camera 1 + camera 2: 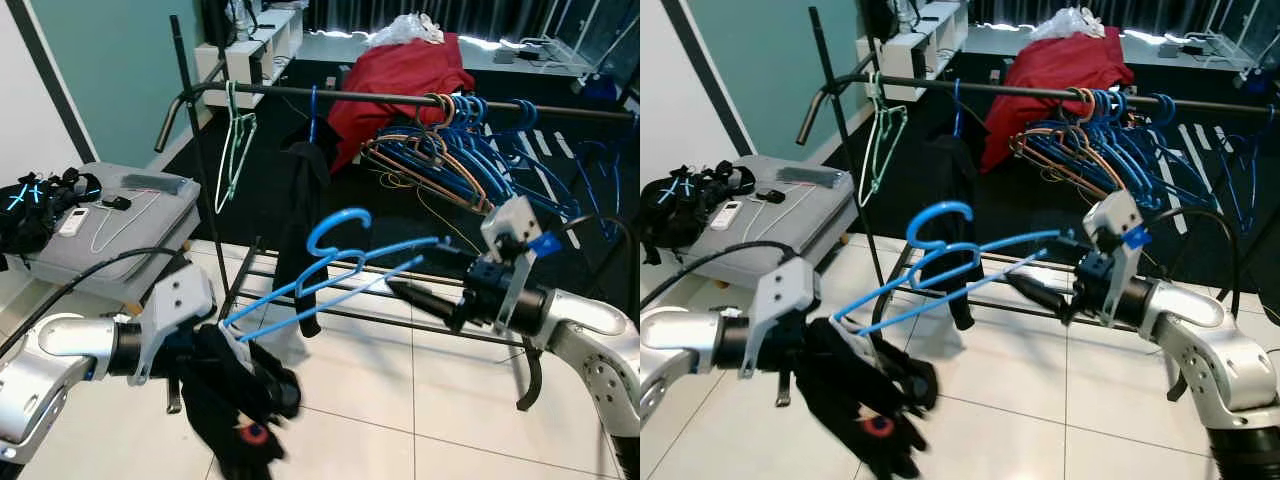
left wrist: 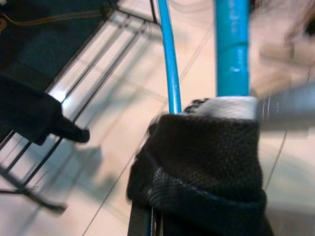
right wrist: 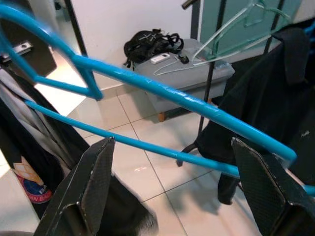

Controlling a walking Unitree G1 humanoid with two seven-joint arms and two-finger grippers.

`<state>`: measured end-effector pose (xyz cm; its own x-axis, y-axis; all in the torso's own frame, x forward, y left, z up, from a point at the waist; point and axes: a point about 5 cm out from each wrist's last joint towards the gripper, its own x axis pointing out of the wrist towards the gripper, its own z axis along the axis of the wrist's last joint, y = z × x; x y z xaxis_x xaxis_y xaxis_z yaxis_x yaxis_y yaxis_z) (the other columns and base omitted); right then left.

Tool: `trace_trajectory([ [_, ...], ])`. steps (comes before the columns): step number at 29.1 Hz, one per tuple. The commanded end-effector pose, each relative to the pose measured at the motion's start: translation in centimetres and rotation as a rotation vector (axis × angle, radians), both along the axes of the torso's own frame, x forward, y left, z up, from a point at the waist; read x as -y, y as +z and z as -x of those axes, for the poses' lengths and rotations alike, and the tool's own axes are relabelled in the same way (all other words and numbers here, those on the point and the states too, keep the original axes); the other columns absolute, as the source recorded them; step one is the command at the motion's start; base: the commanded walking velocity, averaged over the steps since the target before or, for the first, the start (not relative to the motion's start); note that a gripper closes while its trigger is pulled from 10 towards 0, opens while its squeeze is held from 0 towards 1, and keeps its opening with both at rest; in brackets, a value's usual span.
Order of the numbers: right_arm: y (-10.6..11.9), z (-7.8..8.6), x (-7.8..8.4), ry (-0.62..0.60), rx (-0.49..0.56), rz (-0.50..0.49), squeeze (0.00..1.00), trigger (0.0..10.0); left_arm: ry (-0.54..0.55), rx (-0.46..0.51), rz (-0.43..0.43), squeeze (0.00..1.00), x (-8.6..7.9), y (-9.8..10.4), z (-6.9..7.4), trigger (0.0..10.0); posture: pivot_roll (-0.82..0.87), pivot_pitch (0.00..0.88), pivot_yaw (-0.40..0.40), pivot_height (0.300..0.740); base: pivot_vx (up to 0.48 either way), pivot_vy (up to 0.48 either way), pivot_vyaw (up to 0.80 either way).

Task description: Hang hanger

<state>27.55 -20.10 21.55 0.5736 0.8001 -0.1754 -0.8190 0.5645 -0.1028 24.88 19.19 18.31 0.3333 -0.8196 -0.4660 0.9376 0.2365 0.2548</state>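
The hanger (image 1: 340, 265) is bright blue. The garment (image 1: 235, 395) draped at its end is black, with a small red and blue round badge and a white inner edge. The rail (image 1: 400, 98) is dark grey; on it hang a pale green hanger (image 1: 235, 150), a black top (image 1: 303, 210), and a bunch of blue and tan hangers (image 1: 470, 150). A red cloth (image 1: 400, 75) lies behind. The ottoman (image 1: 120, 225) is grey, the bag (image 1: 40, 205) black with light blue stripes. The floor tiles (image 1: 400, 400) are white, the wall (image 1: 110, 70) teal. Both arms are silver with black fingers.
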Motion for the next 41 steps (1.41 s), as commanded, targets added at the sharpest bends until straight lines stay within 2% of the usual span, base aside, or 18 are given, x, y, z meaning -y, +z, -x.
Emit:
trace_trajectory([
  [1,-0.9,0.7,-0.9,0.109,-0.025,0.092,0.0,10.0,-0.075,0.014,-0.116,0.0,0.3,-0.4,0.4,10.0,-0.04,0.031,0.003,0.735,0.0,0.0,0.0],
  [2,-0.9,0.7,-0.9,0.109,-0.025,0.092,0.0,10.0,-0.075,0.014,-0.116,0.0,0.3,-0.4,0.4,10.0,-0.04,0.031,0.003,0.735,0.0,0.0,0.0],
  [3,-1.4,1.7,-1.7,0.206,-0.083,0.122,0.0,10.0,-0.111,0.026,-0.166,0.0,0.6,-0.5,0.3,10.0,-0.04,0.031,0.003,0.735,0.0,0.0,0.0],
  [5,-1.4,1.7,-1.7,0.206,-0.083,0.122,0.0,10.0,-0.111,0.026,-0.166,0.0,0.6,-0.5,0.3,10.0,-0.04,0.031,0.003,0.735,0.0,0.0,0.0],
  [10,-1.9,3.9,-2.4,0.36,-0.187,0.196,0.0,10.0,-0.174,0.086,-0.222,0.0,1.7,0.3,-0.5,10.0,-0.05,0.038,0.01,0.735,0.0,0.0,0.0],
  [18,-1.0,3.5,-2.7,0.35,-0.103,0.184,0.0,10.0,-0.251,0.133,-0.241,0.0,3.6,0.9,-0.4,10.0,-0.06,0.043,0.015,0.735,0.0,0.0,0.0],
  [24,-0.3,3.3,-3.2,0.365,-0.061,0.152,0.0,10.0,-0.272,0.141,-0.254,0.0,3.9,1.0,-0.5,10.0,-0.06,0.042,0.017,0.735,0.0,0.0,0.0],
  [26,0.5,3.3,-3.2,0.372,-0.046,0.096,0.0,10.0,-0.268,0.143,-0.263,0.0,3.7,1.0,-0.7,10.0,-0.06,0.044,0.02,0.735,0.0,0.0,0.0],
  [27,1.7,3.5,-3.2,0.39,-0.034,0.008,0.0,10.0,-0.252,0.141,-0.269,0.0,3.3,1.0,-1.0,10.0,-0.06,0.045,0.021,0.735,0.0,0.0,0.0],
  [28,1.7,3.5,-3.2,0.39,-0.034,0.008,0.0,10.0,-0.252,0.141,-0.269,0.0,3.3,1.0,-1.0,10.0,-0.06,0.045,0.021,0.735,0.0,0.0,0.0],
  [29,3.1,4.0,-3.0,0.43,-0.023,-0.096,0.0,10.0,-0.22,0.138,-0.276,0.0,2.7,1.1,-1.4,10.0,-0.06,0.047,0.024,0.735,0.0,0.0,0.0],
  [32,3.1,4.0,-3.0,0.43,-0.023,-0.096,0.0,10.0,-0.22,0.138,-0.276,0.0,2.7,1.1,-1.4,10.0,-0.06,0.047,0.024,0.735,0.0,0.0,0.0],
  [33,4.2,4.6,-2.7,0.47,-0.01,-0.181,0.0,10.0,-0.175,0.134,-0.271,0.0,1.9,1.2,-1.9,10.0,-0.06,0.048,0.025,0.735,0.0,0.0,0.0],
  [36,4.2,4.6,-2.7,0.47,-0.01,-0.181,0.0,10.0,-0.175,0.134,-0.271,0.0,1.9,1.2,-1.9,10.0,-0.06,0.048,0.025,0.735,0.0,0.0,0.0],
  [37,4.8,4.1,-2.2,0.419,0.031,-0.229,0.0,10.0,-0.101,0.119,-0.217,0.0,1.2,1.3,-2.4,10.0,-0.06,0.049,0.029,0.735,0.0,0.0,0.0],
  [38,4.8,4.1,-2.2,0.419,0.031,-0.229,0.0,10.0,-0.101,0.119,-0.217,0.0,1.2,1.3,-2.4,10.0,-0.06,0.049,0.029,0.735,0.0,0.0,0.0],
  [40,4.1,1.4,-1.1,0.142,0.079,-0.25,0.0,10.0,0.155,0.094,-0.154,0.0,-1.1,0.1,-4.0,10.0,-0.06,0.05,0.031,0.735,0.0,0.0,0.0],
  [41,4.1,1.4,-1.1,0.142,0.079,-0.25,0.0,10.0,0.155,0.094,-0.154,0.0,-1.1,0.1,-4.0,10.0,-0.06,0.05,0.031,0.735,0.0,0.0,0.0],
])
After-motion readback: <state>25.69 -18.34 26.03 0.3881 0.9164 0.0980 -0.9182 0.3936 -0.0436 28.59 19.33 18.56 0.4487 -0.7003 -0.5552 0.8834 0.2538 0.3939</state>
